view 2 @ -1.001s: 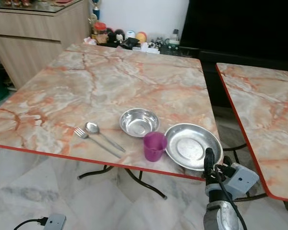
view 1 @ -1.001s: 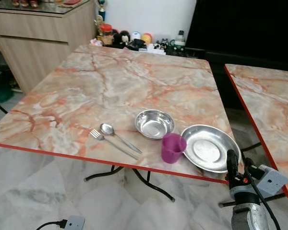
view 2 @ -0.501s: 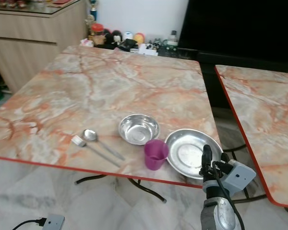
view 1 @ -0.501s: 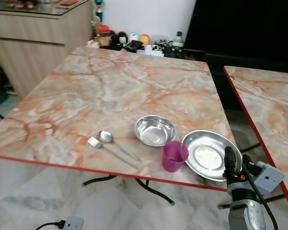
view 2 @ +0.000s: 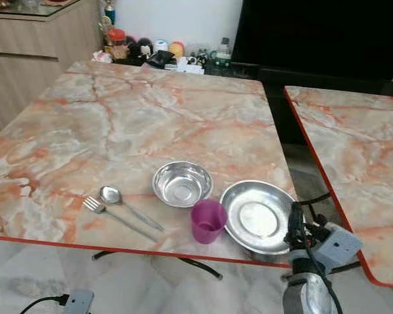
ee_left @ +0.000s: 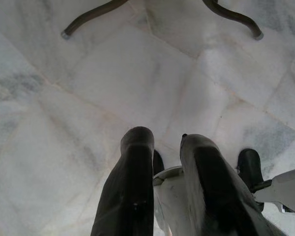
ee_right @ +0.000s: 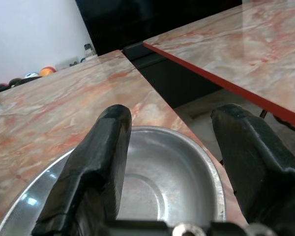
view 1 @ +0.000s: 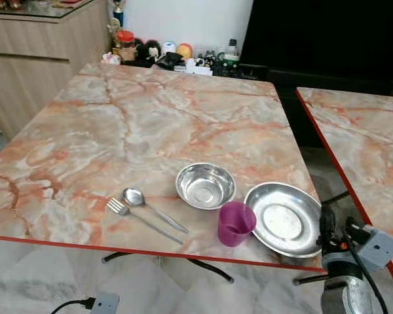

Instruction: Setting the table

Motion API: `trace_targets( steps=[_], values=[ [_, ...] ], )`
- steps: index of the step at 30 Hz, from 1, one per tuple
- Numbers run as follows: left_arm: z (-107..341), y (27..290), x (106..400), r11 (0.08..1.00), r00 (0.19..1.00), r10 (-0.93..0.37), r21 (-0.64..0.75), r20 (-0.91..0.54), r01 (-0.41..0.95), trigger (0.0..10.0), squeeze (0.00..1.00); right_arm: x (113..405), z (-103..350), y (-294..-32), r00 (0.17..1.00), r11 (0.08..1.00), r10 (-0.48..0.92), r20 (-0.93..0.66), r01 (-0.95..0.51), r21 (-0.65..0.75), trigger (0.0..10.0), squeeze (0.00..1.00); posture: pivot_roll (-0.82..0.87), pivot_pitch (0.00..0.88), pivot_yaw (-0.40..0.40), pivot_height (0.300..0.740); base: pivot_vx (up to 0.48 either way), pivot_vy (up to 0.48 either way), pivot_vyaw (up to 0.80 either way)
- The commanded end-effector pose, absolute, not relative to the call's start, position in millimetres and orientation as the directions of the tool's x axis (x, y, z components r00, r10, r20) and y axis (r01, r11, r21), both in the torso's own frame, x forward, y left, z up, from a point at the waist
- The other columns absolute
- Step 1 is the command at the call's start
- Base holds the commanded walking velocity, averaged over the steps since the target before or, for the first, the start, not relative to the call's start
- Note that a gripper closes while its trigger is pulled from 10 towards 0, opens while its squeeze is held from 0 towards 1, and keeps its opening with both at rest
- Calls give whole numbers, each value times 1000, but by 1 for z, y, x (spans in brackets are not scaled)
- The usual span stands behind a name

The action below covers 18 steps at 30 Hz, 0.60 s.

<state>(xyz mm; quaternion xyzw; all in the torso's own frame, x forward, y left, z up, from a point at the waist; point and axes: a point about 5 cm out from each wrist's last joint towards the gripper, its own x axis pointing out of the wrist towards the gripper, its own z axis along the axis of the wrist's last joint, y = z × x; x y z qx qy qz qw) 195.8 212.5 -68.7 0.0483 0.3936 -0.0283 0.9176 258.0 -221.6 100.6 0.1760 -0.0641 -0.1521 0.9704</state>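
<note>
Where marble-patterned table (view 1: 150, 124) ends, round shiny steel plate (view 1: 283, 219) before right gripper (ee_right: 172, 147), jaws wide, empty.

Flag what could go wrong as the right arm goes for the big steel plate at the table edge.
The steel plate sits near the table's red edge, so a push from the open right end effector could slide it off. The purple cup stands almost against the plate's rim and might tip if the plate shifts. The small bowl sits just behind the cup.
</note>
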Motion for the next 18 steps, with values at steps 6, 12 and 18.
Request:
trace_targets(
  steps=[6, 12, 18],
  values=[
    [-73, 214, 188, 994, 667, -13, 63, -745, 90, 10000, 0, 257, 97, -230, 926, 832, -378, 7, 337, 440, 10000, 0, 83, 100, -98, 740, 0, 0, 0],
    [-74, 213, 186, 993, 662, -16, 66, -750, 99, 10000, 0, 264, 94, -237, 915, 739, -396, -78, 368, 565, 10000, 0, 85, 105, -99, 740, 0, 0, 0],
    [-74, 213, 186, 991, 660, -22, 72, -751, 116, 10000, 0, 269, 90, -239, 913, 715, -379, -153, 394, 577, 10000, 0, 87, 103, -100, 740, 0, 0, 0]
  ],
)
